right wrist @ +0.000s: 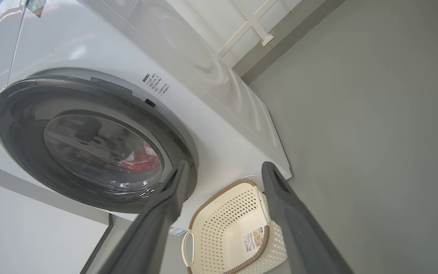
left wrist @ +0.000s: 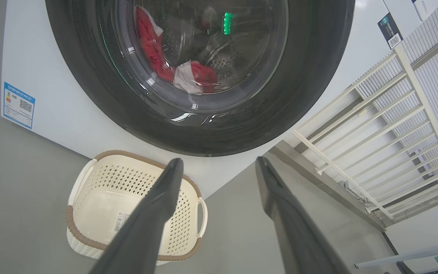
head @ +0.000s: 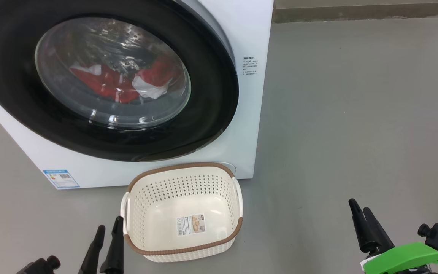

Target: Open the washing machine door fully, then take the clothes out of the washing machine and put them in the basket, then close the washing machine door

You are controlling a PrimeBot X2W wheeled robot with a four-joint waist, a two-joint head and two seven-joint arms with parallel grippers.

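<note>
I am holding my left claw (head: pixel 110 222) and right claw (head: pixel 359 204) wide apart, empty. The door (head: pixel 211 114) is blurring the clothes (head: pixel 105 82) behind its glass.

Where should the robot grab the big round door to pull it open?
Likely the right edge of the washing machine door, with fingers hooking in from the right. There its thick black rim stands proud of the white front of the washing machine, giving an edge to pull.

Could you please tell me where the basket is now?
In the head view, the basket stands on the floor at lower centre, just before the washing machine, below its door, right of the left claw.
</note>
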